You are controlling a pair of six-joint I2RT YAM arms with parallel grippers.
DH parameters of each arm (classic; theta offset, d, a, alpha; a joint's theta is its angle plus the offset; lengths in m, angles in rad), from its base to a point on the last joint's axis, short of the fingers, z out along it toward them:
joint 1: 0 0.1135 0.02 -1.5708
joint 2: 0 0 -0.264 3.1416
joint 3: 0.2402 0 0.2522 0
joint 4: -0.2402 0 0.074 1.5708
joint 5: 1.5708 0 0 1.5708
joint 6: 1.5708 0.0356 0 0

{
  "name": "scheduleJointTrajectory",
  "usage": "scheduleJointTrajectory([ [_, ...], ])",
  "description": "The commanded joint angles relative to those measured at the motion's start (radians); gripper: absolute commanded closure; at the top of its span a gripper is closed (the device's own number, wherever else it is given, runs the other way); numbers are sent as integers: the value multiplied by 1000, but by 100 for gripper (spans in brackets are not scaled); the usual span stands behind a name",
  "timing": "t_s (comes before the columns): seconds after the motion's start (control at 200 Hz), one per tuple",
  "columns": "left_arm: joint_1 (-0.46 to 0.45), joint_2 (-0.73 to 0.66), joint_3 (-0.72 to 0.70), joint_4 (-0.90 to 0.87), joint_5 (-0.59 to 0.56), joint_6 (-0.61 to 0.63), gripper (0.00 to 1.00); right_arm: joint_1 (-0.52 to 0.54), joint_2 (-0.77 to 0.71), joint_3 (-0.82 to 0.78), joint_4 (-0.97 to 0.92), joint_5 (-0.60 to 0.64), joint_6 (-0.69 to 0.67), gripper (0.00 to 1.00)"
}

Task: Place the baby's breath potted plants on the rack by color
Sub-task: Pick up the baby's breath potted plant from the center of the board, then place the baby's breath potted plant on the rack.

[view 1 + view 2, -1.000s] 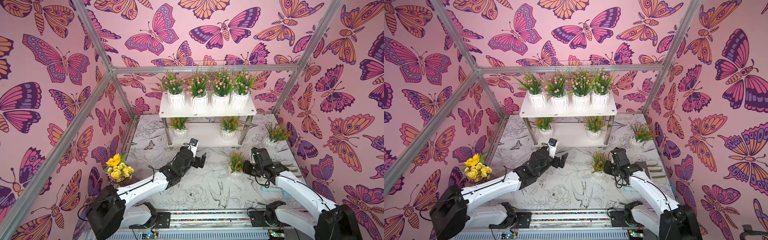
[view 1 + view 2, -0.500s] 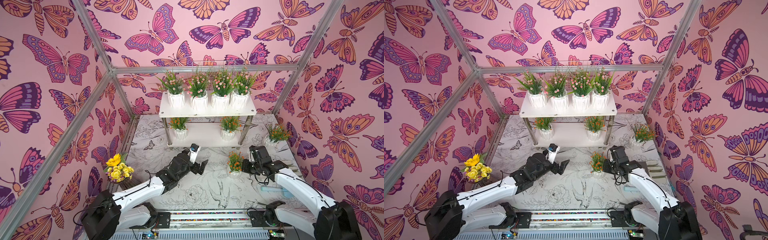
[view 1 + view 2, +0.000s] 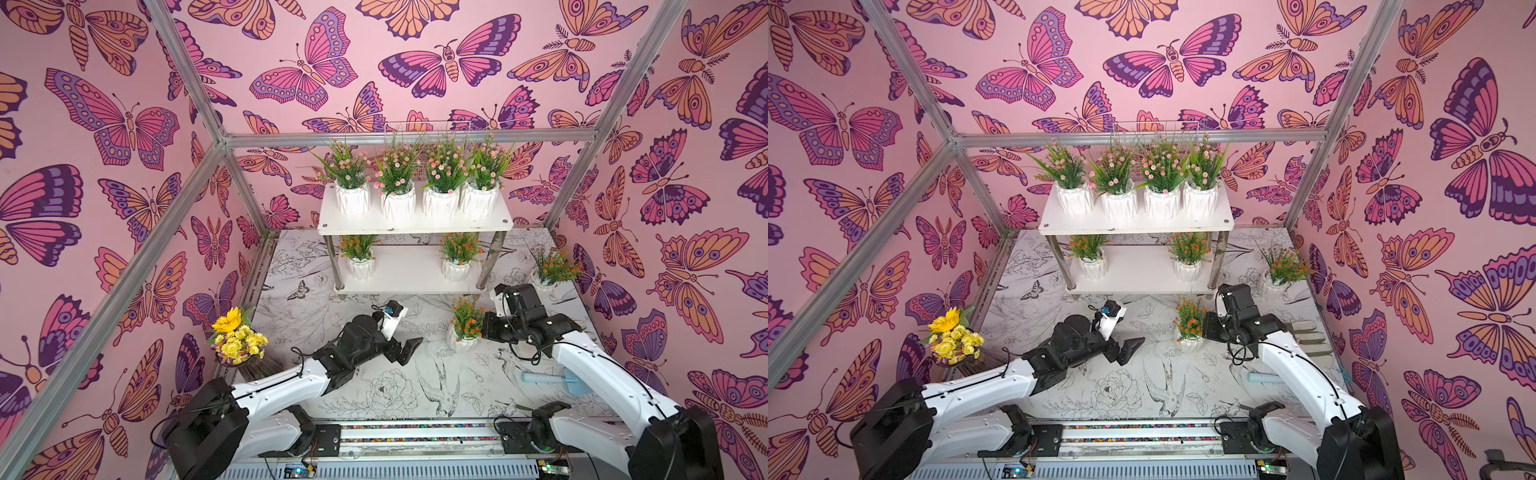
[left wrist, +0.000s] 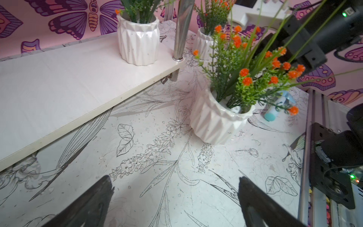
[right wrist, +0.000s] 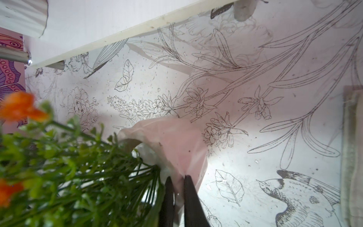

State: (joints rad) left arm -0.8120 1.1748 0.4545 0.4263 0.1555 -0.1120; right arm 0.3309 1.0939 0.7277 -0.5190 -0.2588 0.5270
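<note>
**Butterfly-walled cell: right claw pinched on an orange pot's rim**

Pink butterfly walls [image 3: 374,62] enclosed a tabletop [image 3: 478,388] printed with line-drawn birds and flowers. Rack [image 3: 415,225] stood at the back, centre. Upper board: four pink-flowered pots [image 3: 440,203] in a row, close together. Lower board: left orange pot [image 3: 360,267] at one end, right orange pot [image 3: 456,269] at the other, well apart. Third orange pot [image 3: 544,281] sat on the table near the right wall, beside the rack. Fourth orange pot [image 3: 462,342] was held up off the table just before the rack's right front leg, leaning slightly in the left wrist view. Right gripper [image 5: 178,179] was clamped on this pot's rim, one finger inside the wall, one outside. Left gripper [image 4: 174,177] hung low over the table, jaws wide apart, holding nothing, well left of the held pot. Sunflower bouquet [image 3: 235,336] stood by the left wall. Light blue tool [image 3: 552,379] lay on the table beside the right forearm.
</note>
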Motion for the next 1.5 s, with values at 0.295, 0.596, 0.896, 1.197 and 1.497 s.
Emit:
scheduleJointTrajectory([
  [0.295, -76, 233, 18, 254, -62, 50, 0, 75, 51, 126, 82, -62, 31, 100],
  [0.596, -144, 363, 64, 408, -176, 95, 0, 128, 102, 152, 118, -62, 46, 100],
  [0.896, -212, 483, 139, 457, -293, 155, 0, 158, 130, 168, 135, -56, 56, 100],
  [1.197, -229, 536, 153, 535, -396, 146, 0, 174, 127, 171, 135, -63, 62, 100],
  [1.497, -233, 563, 160, 572, -443, 149, 0, 185, 117, 155, 152, -72, 84, 100],
])
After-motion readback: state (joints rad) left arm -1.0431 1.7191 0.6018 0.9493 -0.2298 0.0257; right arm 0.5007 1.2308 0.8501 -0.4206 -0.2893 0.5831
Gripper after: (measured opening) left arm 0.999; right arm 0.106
